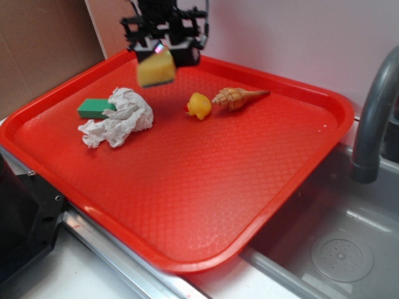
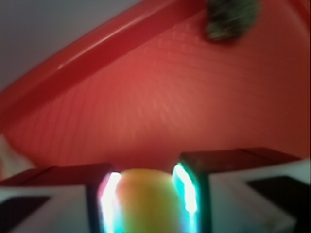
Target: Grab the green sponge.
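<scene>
Your gripper (image 1: 159, 59) is clamped on a yellow sponge (image 1: 156, 68), not the green one: in the wrist view the two fingers (image 2: 192, 194) press against either side of a yellow-orange block (image 2: 146, 204) with no gap showing on either side (that view is blurred, so finer detail is lost). In the exterior view the arm hangs over the far left part of the red tray (image 1: 187, 187), the black gripper body pointing downward, and the yellow sponge is lifted clear of the tray surface, tilted a little. The green sponge (image 1: 95, 108) you are after lies flat on the tray, below and to the left of the gripper, apart from it. A crumpled white cloth (image 1: 120, 118) lies against the green sponge's right edge and covers part of it. Near the tray's middle sits a small yellow rubber duck (image 1: 199, 106), and just beside it a tan spiral seashell (image 1: 238, 97). To the right of the tray stands a grey faucet (image 1: 374, 118) over a metal sink (image 1: 336, 249).
</scene>
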Motion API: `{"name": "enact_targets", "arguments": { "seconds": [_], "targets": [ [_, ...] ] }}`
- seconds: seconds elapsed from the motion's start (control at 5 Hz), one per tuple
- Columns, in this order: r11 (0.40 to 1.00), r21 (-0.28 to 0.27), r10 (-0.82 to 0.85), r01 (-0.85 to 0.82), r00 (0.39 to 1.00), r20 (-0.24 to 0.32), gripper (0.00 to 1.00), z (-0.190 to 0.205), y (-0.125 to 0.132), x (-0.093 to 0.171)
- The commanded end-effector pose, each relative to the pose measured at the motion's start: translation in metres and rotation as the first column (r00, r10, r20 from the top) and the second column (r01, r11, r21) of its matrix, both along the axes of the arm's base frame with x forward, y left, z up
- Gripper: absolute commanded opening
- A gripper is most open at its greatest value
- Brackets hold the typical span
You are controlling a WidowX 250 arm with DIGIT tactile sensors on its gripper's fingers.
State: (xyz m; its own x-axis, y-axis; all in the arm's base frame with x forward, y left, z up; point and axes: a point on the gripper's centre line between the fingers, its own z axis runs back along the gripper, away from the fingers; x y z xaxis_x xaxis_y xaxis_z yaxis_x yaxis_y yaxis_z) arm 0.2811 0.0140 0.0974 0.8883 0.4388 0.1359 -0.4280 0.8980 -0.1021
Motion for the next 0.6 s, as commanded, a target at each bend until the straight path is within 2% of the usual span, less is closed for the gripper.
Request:
{"name": "enact_targets", "arguments": {
  "seconds": [0.0,0.2,0.4],
  "targets": [
    [0.960,-0.097,-0.249,0.262,0.960,0.128,0.00,0.084,-0.011,-0.062],
    [0.931,-0.137,-0.321,0.338,0.938,0.132,0.00,0.103,-0.021,-0.083],
    [0.921,-0.144,-0.348,0.361,0.931,0.107,0.00,0.104,-0.020,-0.086]
  ]
}}
